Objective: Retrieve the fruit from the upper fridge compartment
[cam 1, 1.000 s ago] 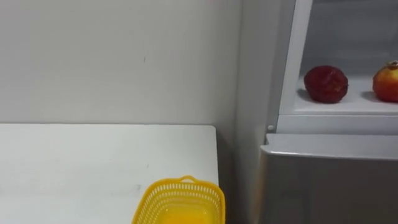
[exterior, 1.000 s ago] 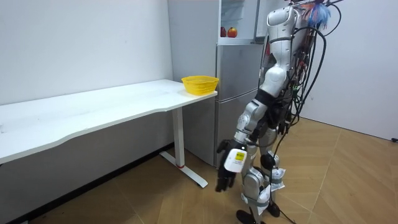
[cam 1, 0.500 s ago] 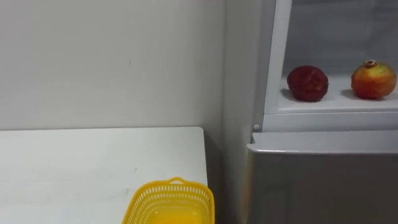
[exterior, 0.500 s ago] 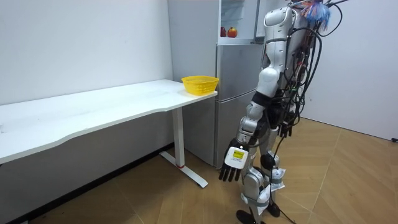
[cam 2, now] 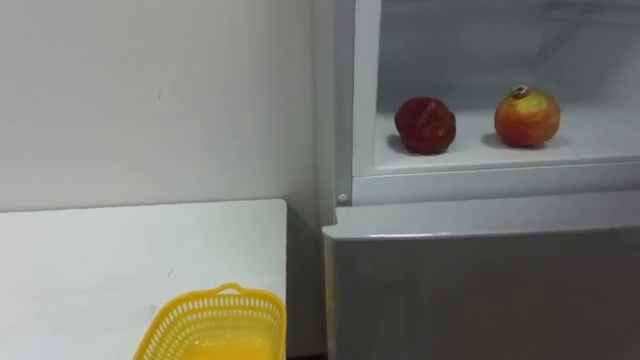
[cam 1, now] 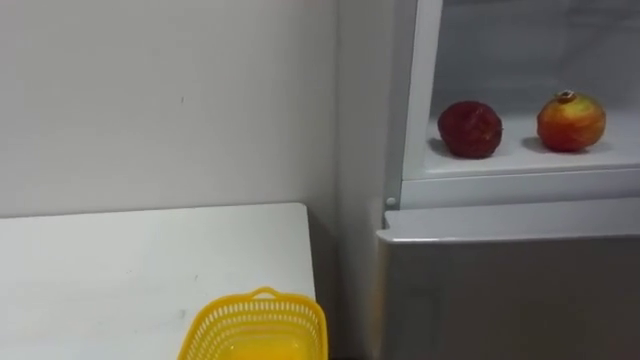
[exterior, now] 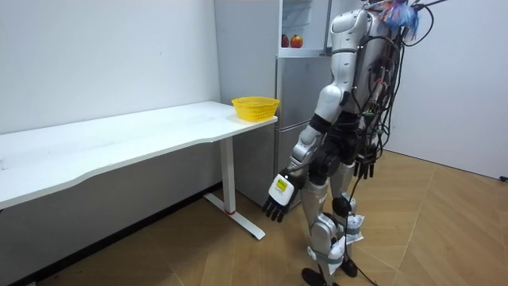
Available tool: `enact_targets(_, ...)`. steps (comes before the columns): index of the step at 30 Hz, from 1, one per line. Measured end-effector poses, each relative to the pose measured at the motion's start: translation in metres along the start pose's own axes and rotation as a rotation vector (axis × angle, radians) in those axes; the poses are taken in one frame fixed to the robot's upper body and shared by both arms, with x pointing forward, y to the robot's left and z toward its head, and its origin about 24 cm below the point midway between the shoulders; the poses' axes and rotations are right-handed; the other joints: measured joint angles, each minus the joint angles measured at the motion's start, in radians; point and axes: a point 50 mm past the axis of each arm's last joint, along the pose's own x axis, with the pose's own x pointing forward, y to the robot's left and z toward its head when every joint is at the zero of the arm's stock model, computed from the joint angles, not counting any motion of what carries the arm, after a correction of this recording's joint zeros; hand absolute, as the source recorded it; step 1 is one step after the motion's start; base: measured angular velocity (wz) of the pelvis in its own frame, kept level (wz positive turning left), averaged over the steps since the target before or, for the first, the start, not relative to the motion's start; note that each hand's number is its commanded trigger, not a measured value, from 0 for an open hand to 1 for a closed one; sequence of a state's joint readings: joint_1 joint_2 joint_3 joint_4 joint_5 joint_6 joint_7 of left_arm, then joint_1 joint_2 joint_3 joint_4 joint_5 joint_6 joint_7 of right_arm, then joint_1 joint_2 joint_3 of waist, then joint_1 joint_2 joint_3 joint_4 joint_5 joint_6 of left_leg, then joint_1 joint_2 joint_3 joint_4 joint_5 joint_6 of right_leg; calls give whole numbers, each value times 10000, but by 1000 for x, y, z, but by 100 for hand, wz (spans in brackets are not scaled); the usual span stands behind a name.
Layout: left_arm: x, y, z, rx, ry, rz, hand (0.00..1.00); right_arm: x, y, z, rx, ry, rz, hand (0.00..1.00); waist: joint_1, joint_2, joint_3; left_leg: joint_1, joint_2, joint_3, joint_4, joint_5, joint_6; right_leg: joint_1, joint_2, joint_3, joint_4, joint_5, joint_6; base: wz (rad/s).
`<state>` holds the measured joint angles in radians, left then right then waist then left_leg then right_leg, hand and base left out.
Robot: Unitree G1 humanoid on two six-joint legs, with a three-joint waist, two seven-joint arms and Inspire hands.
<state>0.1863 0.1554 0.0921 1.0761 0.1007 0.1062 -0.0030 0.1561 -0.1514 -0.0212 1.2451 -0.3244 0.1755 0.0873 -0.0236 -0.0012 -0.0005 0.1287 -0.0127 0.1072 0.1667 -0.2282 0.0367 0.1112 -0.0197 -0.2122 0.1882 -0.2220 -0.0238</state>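
Note:
The upper fridge compartment [cam 1: 520, 165] stands open, and on its white shelf lie a dark red fruit [cam 1: 470, 129] and, to its right, a red-and-yellow pomegranate [cam 1: 570, 121]. In the room view both fruits [exterior: 290, 40] show at the robot's shoulder height, and I stand right in front of the fridge [exterior: 298, 111]. My left hand [exterior: 275, 199] hangs low at knee height, swung forward toward the fridge, its fingers spread and empty. My right hand [exterior: 363, 165] hangs by my hip on the far side.
A yellow mesh basket [cam 1: 255, 328] sits at the corner of the white table [cam 1: 120, 270], just left of the fridge. The closed grey lower fridge door [cam 1: 500, 290] lies below the open shelf. A white wall runs behind the table.
My left arm has swung forward, toward the room view's left. The eye view has shifted right, so the fruits sit nearer the picture's middle.

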Motion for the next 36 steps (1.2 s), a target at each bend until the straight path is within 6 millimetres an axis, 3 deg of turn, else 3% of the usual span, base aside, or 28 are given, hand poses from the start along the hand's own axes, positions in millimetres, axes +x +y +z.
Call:
enact_targets(8, 1, -5, 5, 668, -148, -127, 0, -1, -5, 9, 5, -380, -605, 0, 6, -16, -1, 25, 15, 256, -14, 2, 1, -76, 24, 234, 27, 2, 3, -9)
enact_targets(18, 1, -8, 11, 857, -538, -64, 0, -10, -24, 52, 378, -2689, -2548, 0, -14, 17, 23, 13, 23, 307, -16, 2, 1, -121, 52, 328, -6, 14, 18, -1)
enact_targets(25, 0, -9, 13, 1178, -744, 8, 0, -27, -37, 81, 1031, -4721, -3377, 0, -80, -6, -14, -55, 29, 399, -29, 3, 0, -228, 51, 379, 1, 26, 22, -3)
enact_targets(28, 0, -9, 17, 1327, -969, 93, 0, -47, -44, 101, 950, -6157, -3908, 0, -93, -52, -18, -122, 44, 523, -26, 7, -5, -355, 64, 503, 49, 35, 19, -12)
enact_targets(33, -2, -6, 19, 1317, -1327, 234, 0, -125, -56, 147, 536, -10320, -5238, 0, -253, -166, 8, -131, 70, 817, -28, 7, -6, -460, 81, 715, 139, 60, 7, -15)
enact_targets(36, -3, -4, 22, 1319, -1501, 404, 0, -143, -55, 157, 472, -11266, -5359, 0, -249, -249, -44, -109, 72, 849, -33, 7, -7, -461, 82, 729, 128, 68, 17, -3)
